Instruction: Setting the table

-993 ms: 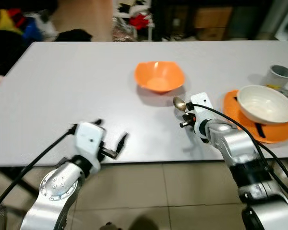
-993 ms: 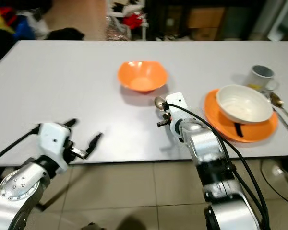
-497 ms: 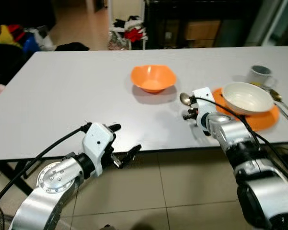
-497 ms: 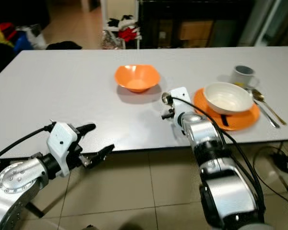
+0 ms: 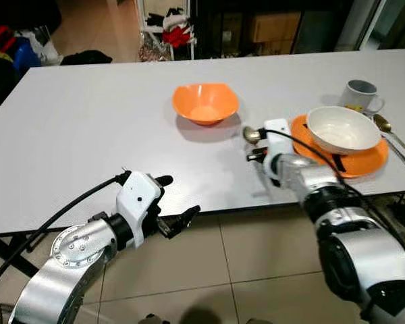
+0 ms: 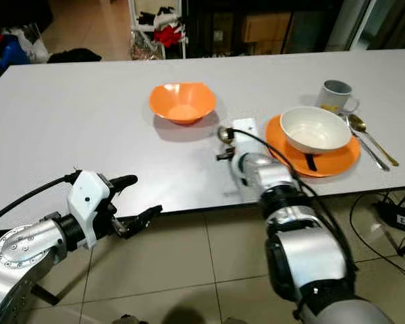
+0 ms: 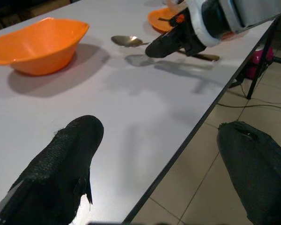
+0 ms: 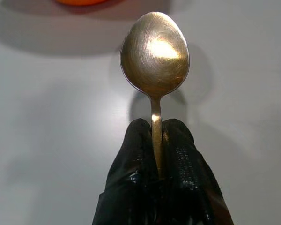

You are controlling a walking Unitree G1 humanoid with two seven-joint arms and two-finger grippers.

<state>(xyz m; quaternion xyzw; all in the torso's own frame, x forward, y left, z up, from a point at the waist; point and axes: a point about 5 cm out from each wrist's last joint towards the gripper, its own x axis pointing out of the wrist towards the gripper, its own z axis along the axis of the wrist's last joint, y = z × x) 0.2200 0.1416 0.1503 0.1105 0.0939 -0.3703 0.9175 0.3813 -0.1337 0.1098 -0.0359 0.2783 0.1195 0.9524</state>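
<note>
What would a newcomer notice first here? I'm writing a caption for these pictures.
First, the right gripper over the grey table, its jaws shut on a brass spoon just beside the orange bowl. Next, the white bowl sitting on an orange plate to the right, a mug behind it. The left gripper hangs open at the table's near edge.

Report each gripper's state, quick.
Left gripper: open, empty, at the table edge.
Right gripper: shut on the spoon.

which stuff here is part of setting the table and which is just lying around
Part of the job: spoon held in the right gripper; orange bowl; white bowl on orange plate; mug; second spoon.
Lying about: clothes; cardboard box.
</note>
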